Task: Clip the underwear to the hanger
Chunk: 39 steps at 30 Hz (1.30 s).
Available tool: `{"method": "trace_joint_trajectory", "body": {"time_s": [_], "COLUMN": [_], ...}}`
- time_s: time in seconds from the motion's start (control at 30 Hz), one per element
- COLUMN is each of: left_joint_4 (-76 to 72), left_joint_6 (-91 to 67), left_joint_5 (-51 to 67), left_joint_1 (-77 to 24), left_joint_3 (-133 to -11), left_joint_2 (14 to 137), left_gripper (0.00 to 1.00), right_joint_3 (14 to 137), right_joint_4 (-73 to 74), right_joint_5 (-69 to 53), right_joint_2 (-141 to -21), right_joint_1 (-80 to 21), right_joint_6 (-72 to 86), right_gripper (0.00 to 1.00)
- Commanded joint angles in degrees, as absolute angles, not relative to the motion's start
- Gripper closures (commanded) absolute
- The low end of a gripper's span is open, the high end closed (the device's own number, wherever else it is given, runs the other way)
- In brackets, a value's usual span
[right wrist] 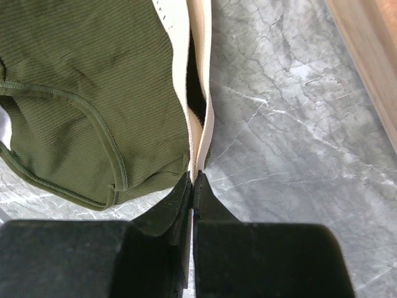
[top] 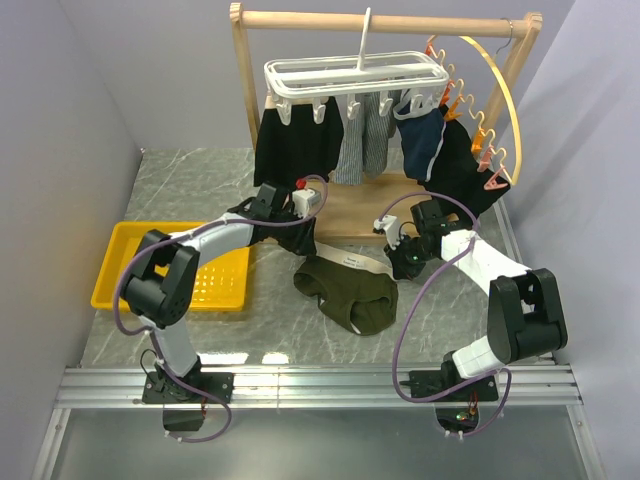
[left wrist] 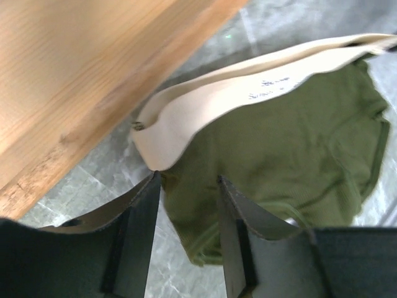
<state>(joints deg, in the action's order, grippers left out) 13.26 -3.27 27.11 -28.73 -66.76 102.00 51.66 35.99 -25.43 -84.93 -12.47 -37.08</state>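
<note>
Little seems done: the underwear [top: 345, 290] lies in the middle of the counter [top: 200, 180], below the hanger [top: 355, 75] at the far edge, one waistband end pinched in the closed right tool [right wrist: 192, 177], the left tool [left wrist: 187, 180] narrowly agape beside the other end, so lifting and clipping are left to do.

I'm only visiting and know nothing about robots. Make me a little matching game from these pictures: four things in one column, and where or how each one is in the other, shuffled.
Things:
1. underwear
2. hanger
3. yellow tray
4. right pincer

Place or state:
A. hooked over the wooden rail
B. shut on the beige waistband
C. lying on the grey table
D. at the left side of the table

Pairs: 1-C, 2-A, 3-D, 4-B.
</note>
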Motion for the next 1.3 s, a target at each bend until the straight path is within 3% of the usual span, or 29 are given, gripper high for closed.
{"method": "trace_joint_trajectory", "body": {"time_s": [0.0,0.57,0.67,0.7,0.8,0.83,1.27], "left_joint_4": [10.64,4.66,2.82,2.55,3.33,4.30,16.08], "left_joint_6": [-7.03,-12.39,-13.01,-13.09,-11.96,-11.17,10.80], "left_joint_5": [23.21,22.41,23.02,23.46,24.25,24.43,23.03], "left_joint_1": [-28.57,-28.74,-28.83,-28.74,-28.74,-28.74,-28.65], "left_joint_3": [-67.94,-66.97,-66.62,-66.71,-66.71,-66.62,-56.07], "left_joint_2": [103.80,106.96,106.88,106.79,105.56,104.77,68.57], "left_gripper": [0.54,0.56,0.67,0.81,0.98,1.00,1.00], "right_joint_3": [54.32,54.05,54.05,54.05,54.67,55.19,60.55], "right_joint_4": [35.42,36.21,36.30,36.30,37.17,37.61,47.55], "right_joint_5": [-25.14,-25.84,-25.84,-26.01,-26.37,-26.54,-24.96], "right_joint_2": [-84.90,-84.55,-84.29,-84.37,-83.50,-82.28,-56.26], "right_joint_1": [-12.04,-11.95,-11.78,-11.86,-11.78,-11.78,-12.13], "right_joint_6": [-36.83,-37.27,-37.44,-37.35,-37.44,-37.53,-41.75], "right_gripper": [1.00,1.00,1.00,1.00,1.00,1.00,1.00]}}
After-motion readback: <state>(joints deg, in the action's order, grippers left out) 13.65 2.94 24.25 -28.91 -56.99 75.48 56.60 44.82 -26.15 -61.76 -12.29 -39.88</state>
